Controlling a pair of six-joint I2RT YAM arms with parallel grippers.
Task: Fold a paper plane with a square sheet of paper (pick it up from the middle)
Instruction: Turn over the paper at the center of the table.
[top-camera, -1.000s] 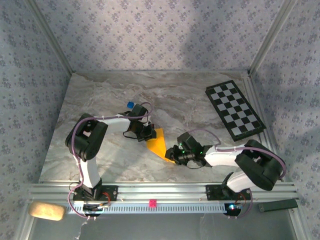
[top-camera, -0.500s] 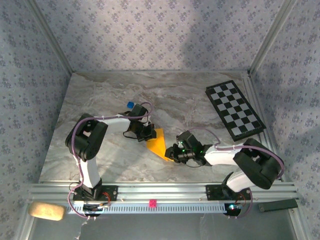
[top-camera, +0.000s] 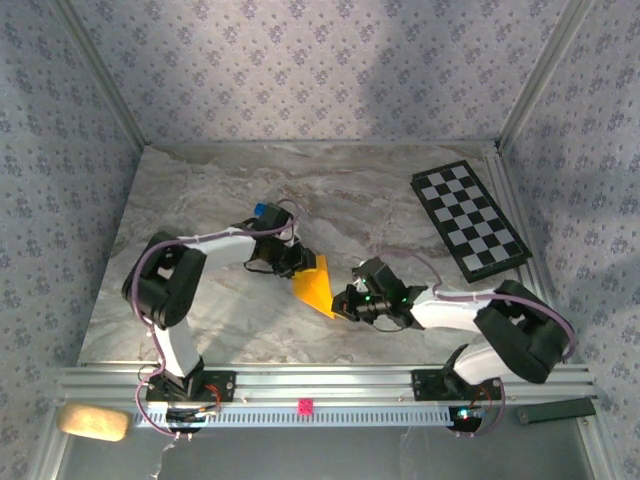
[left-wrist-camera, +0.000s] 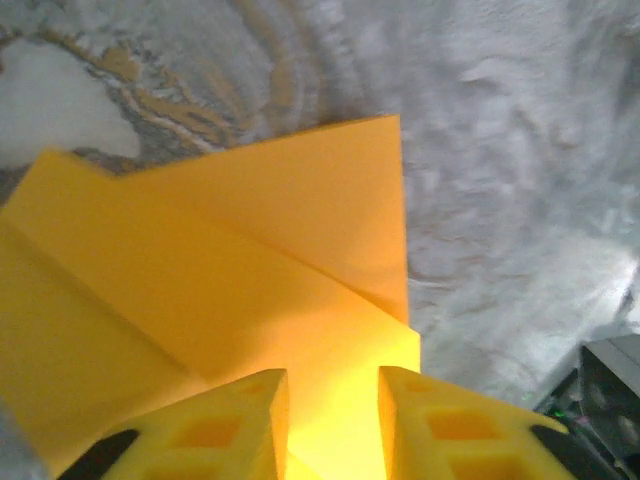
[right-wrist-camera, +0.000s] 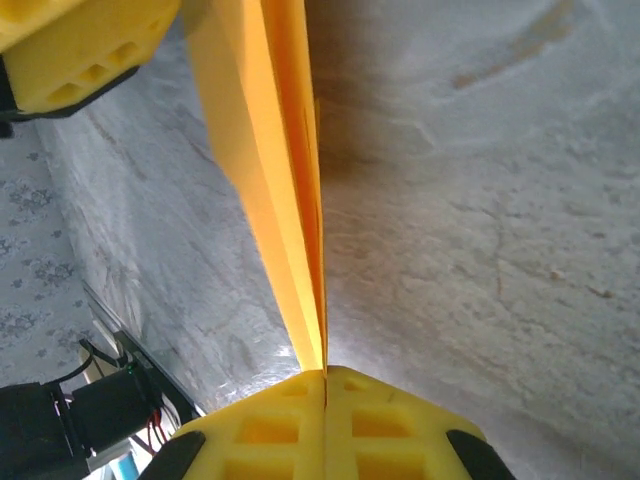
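Since a second ago the left claw (top-camera: 300, 262) has let its jaws spread apart, and the right claw (top-camera: 341, 303) has pinched tight onto the near corner of the folded orange paper (top-camera: 314, 283). Paper's tipped up on edge now over the marble surface (top-camera: 200, 200), front-middle, right between both claws. The left fingers (left-wrist-camera: 230, 425) are open in front of its face.

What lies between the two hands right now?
The folded orange-yellow paper spans the gap from left hand to right hand, in the top external view.
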